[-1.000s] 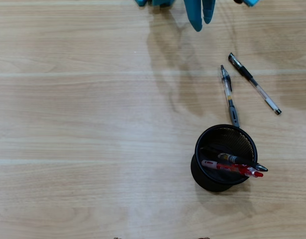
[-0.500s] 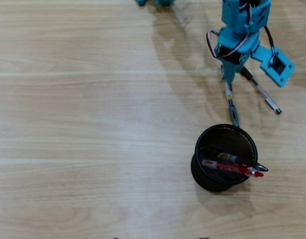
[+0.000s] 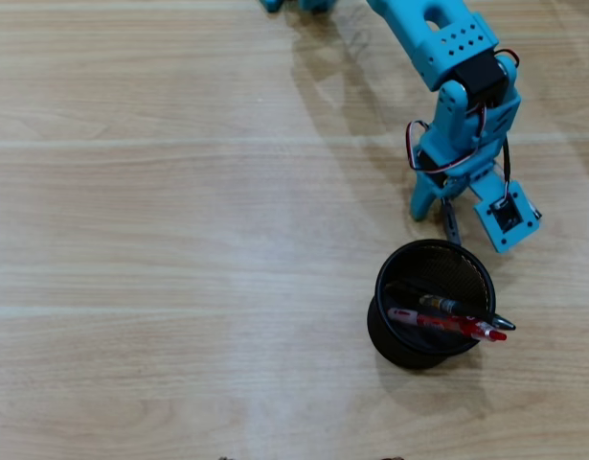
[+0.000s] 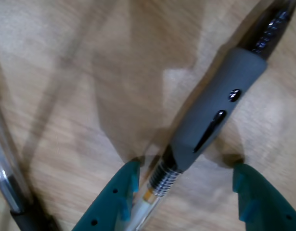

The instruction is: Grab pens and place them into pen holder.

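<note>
A pen with a grey rubber grip (image 4: 215,110) lies on the wooden table between my two teal fingertips, close to the left one in the wrist view. My gripper (image 4: 185,165) is open and straddles it, with a gap on the right side. In the overhead view my gripper (image 3: 457,225) points down at the table just above the black mesh pen holder (image 3: 390,331), and a short dark piece of the pen (image 3: 451,222) shows between the fingers. The holder contains a red pen (image 3: 447,324) and a dark pen (image 3: 457,308).
A second pen (image 4: 6,183), clear with a dark end, lies at the left edge of the wrist view. The blue arm (image 3: 447,48) comes in from the top right of the overhead view. The holder's rim is very near my fingertips.
</note>
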`<control>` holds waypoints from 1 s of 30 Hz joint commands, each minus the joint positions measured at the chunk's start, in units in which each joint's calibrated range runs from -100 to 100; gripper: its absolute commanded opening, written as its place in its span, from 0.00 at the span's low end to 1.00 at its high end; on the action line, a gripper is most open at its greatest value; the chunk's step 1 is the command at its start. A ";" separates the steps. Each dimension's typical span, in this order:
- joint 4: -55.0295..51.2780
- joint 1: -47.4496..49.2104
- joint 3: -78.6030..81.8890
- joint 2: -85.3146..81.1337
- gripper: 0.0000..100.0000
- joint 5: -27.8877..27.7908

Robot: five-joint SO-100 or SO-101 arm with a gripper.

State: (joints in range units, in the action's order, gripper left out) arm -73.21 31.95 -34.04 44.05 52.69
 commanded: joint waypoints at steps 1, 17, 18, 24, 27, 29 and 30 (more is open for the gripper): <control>-3.41 -2.28 -0.86 -2.21 0.07 0.32; 45.67 -8.00 29.83 -56.14 0.02 1.05; 54.61 -8.97 31.01 -54.71 0.02 1.00; 85.20 -11.07 32.64 -40.17 0.02 4.87; 84.69 -11.79 28.02 -33.15 0.02 5.65; 84.60 -12.36 26.48 -29.77 0.02 5.65; 84.60 -12.52 26.21 -28.33 0.02 5.65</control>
State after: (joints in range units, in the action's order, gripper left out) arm 9.56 20.64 -3.41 13.50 57.96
